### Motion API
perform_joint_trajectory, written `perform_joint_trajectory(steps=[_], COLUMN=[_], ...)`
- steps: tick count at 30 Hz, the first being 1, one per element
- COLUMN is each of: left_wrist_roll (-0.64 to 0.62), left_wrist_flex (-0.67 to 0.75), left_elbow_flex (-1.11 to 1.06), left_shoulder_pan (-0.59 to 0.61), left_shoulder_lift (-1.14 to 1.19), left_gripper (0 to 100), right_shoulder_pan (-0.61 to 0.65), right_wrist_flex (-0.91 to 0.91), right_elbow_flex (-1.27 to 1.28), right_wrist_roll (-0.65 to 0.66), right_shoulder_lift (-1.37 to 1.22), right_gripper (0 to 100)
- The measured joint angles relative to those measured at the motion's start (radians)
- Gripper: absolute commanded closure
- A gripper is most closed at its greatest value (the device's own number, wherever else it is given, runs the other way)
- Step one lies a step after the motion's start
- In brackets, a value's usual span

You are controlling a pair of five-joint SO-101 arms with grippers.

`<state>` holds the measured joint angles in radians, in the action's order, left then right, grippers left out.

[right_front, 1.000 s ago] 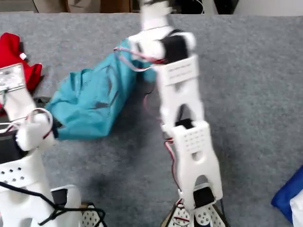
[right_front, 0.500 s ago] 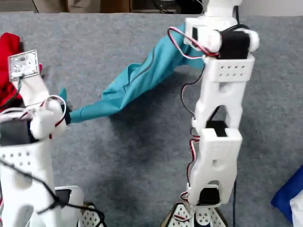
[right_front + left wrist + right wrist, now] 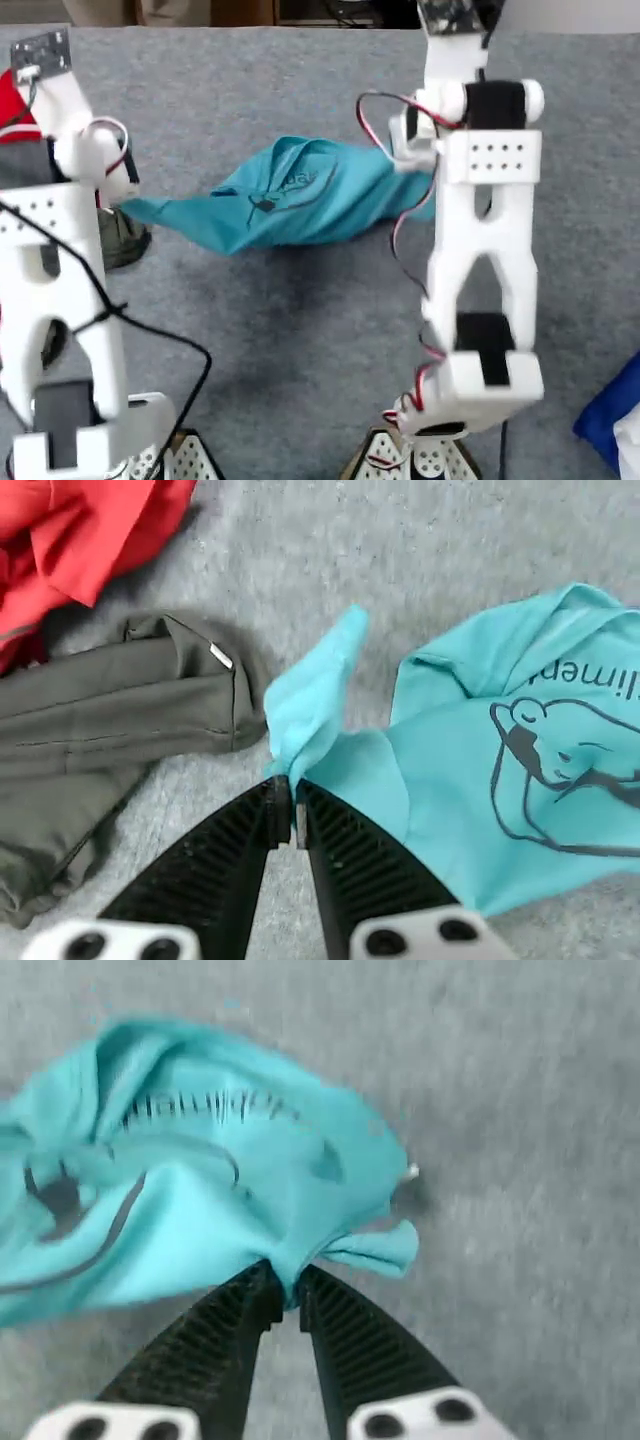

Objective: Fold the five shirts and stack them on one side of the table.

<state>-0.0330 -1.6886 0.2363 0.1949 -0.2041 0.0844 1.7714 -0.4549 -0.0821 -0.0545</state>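
Got both arms stretched forward, left arm (image 3: 60,250) and right arm (image 3: 480,230) well apart from each other. Left gripper (image 3: 288,798) has its black jaws pinched tight on a corner of the shirt (image 3: 470,810). Right gripper (image 3: 285,1285) is clamped the same way on the shirt's other end.

Table cover (image 3: 260,340): grey, felt-like, as I see it.
Far edge: brown panels (image 3: 240,12) left, white surface (image 3: 570,15) right.
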Motion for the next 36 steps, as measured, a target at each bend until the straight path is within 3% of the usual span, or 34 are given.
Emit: perform_joint_trajectory(steps=[5, 15, 18, 22, 25, 31, 36], left_wrist_roll=[-0.028, -0.029, -0.029, -0.029, -0.028, 0.012, 0.017], left_wrist_flex=[-0.054, -0.060, -0.060, -0.060, -0.060, -0.060, -0.060], left_elbow_flex=[0.069, 0.063, 0.021, -0.060, -0.120, -0.239, -0.371], left_shoulder_pan=[0.000, -0.074, -0.081, -0.080, -0.087, -0.087, -0.087], left_shoulder_lift=[0.152, 0.160, 0.160, 0.149, 0.095, -0.060, -0.189], left_gripper=[98, 98, 98, 98, 98, 98, 98], right_shoulder_pan=[0.000, 0.000, 0.000, 0.000, 0.000, 0.060, 0.189], right_wrist_flex=[0.000, 0.000, 0.000, 0.000, 0.000, -0.003, -0.181], right_elbow_flex=[0.269, 0.799, 0.895, 0.947, 0.947, 0.872, 0.853], right_wrist_roll=[0.011, 0.012, 0.012, 0.012, 0.012, -0.057, -0.164], right_shoulder_lift=[0.206, 0.628, 0.749, 0.881, 0.965, 0.993, 0.796], right_gripper=[99.4, 99.0, 90.6, 71.0, 62.6, 67.2, 68.8])
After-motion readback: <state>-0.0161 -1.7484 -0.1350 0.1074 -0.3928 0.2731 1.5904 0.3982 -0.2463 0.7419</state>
